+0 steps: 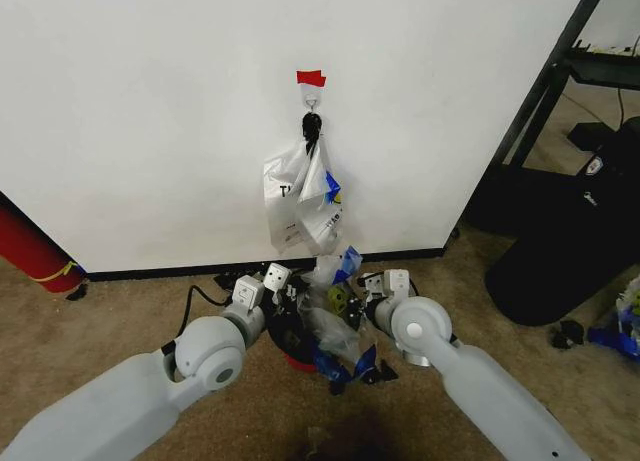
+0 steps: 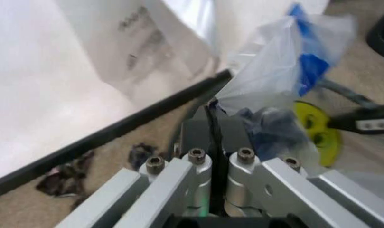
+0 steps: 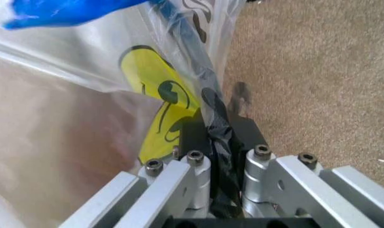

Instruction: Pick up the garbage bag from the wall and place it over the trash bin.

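The garbage bag, thin and translucent with a yellow smiley and blue patches, is stretched between both grippers above the trash bin, a black mesh basket with a red base. My left gripper is shut on one pinched edge of the bag. At the opposite side, my right gripper is shut on a twisted dark strip of the bag. The wall behind carries red tape and a hook, from which a whiter bag hangs.
A big red cylinder leans at the far left. A large black bin and a black frame leg stand on the right. Dark scraps lie on the carpet by the black baseboard.
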`<state>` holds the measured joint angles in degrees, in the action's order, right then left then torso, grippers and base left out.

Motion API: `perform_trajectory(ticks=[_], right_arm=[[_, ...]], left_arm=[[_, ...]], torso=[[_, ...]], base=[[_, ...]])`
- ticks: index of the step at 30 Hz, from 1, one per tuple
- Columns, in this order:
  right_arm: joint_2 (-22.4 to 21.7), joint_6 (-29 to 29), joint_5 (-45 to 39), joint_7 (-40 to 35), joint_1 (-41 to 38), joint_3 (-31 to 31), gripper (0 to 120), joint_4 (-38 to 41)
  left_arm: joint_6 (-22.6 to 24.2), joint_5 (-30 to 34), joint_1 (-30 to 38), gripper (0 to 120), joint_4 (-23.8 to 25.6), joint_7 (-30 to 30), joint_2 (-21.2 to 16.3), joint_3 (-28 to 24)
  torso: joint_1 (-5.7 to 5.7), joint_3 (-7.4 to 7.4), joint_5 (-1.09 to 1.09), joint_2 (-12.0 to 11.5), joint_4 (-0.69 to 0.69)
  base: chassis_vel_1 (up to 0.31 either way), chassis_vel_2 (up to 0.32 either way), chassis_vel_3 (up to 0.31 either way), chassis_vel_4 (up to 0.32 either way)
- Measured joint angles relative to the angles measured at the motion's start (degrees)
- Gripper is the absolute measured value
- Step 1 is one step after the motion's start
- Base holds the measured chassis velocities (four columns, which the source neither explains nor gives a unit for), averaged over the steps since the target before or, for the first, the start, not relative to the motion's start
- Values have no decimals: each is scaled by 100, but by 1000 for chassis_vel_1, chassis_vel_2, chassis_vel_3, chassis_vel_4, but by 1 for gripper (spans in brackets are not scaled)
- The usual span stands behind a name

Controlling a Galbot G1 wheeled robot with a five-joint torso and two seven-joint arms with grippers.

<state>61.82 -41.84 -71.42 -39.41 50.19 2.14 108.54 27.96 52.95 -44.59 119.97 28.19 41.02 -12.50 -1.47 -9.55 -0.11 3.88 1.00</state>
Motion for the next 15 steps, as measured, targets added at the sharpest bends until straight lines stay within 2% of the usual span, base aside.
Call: perform_trajectory(ticks=[3, 8, 15], right_arm=[[-81, 17, 141, 197, 236, -192, 1, 105], [-83, 41, 215, 375, 403, -407, 1, 200], [-105, 44, 245, 441, 458, -478, 1, 281]], left_arm=[[24, 186, -143, 0, 152, 25, -247, 287], [42, 274, -392, 0, 159, 17, -451, 625], [109, 460, -667, 0, 221, -9, -599, 898]], torso=[[0, 0, 1, 0, 1], [0, 0, 0, 0, -1], [0, 0, 0, 0, 0]], base=[[0, 0, 0, 0], [0, 0, 0, 0], [0, 0, 0, 0]])
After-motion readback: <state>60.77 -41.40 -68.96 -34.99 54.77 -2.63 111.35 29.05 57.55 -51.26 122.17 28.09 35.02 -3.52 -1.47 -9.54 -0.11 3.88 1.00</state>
